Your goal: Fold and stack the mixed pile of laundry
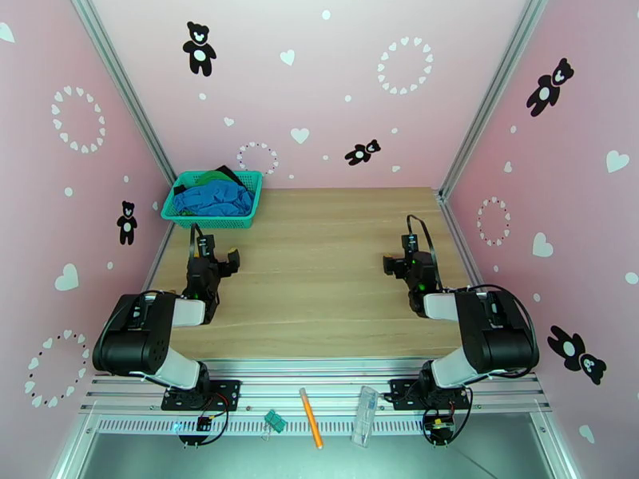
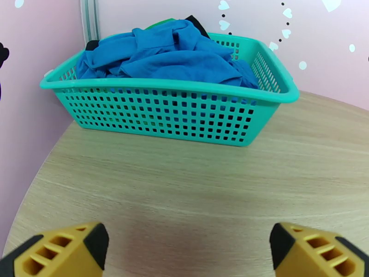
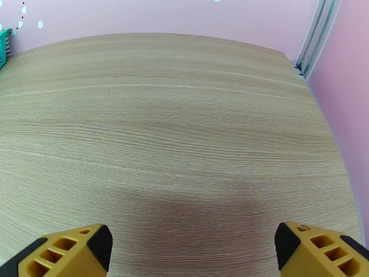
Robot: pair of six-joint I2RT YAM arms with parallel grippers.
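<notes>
One teal basket (image 2: 166,84) is counted ahead of the left gripper (image 2: 189,245); three garments are seen in it: one blue shirt (image 2: 184,61), one green garment (image 1: 209,176), one black garment (image 2: 197,24).

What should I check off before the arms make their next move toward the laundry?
1. Left gripper open and empty: ok.
2. Right gripper open and empty: ok.
3. Blue shirt on top in the basket, uncovered: ok.
4. Table ahead of both grippers free for folding: ok.
5. Green garment and black garment free of the shirt: cannot tell, mostly buried.
</notes>
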